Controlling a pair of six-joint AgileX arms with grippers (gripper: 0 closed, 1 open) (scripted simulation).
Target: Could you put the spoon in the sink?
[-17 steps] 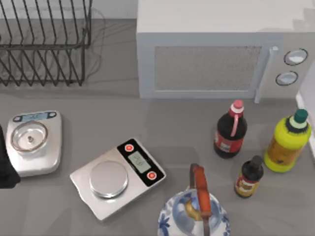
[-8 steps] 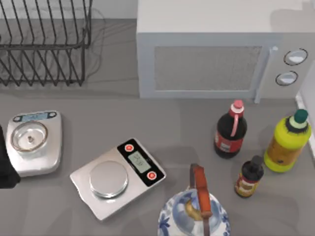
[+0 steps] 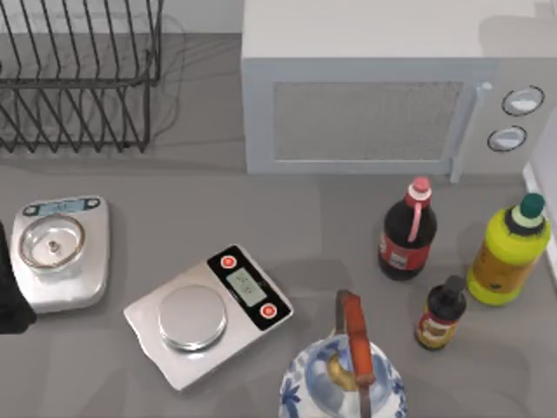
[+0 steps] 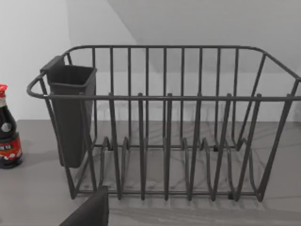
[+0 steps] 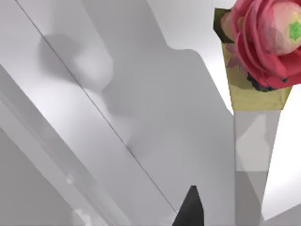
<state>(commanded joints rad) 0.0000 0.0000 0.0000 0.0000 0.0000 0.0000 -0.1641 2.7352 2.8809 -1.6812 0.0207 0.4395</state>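
The left gripper point(image 4: 89, 213) hung at the left edge of the tabletop point(image 3: 305, 209), facing a dark wire dish rack point(image 4: 164, 141) at the far left with a cutlery cup point(image 4: 70, 113) hooked on one end. Whether it was spread or pressed together could not be told. The right gripper point(image 5: 190, 209) was up near a pink flower point(image 5: 263, 42) in a pale vase (its state was just as unclear). A white microwave point(image 3: 365, 96) stood at the far side. Two kitchen scales lay on the left half, one with a round bowl point(image 3: 61, 252) and a flat steel one point(image 3: 209, 313). To the right stood a dark sauce bottle point(image 3: 407, 231), a yellow bottle point(image 3: 507, 252) and a small brown bottle point(image 3: 440, 313). A blue-and-white pot point(image 3: 344, 379) sat at the near edge. Where the spoon lay could not be told.
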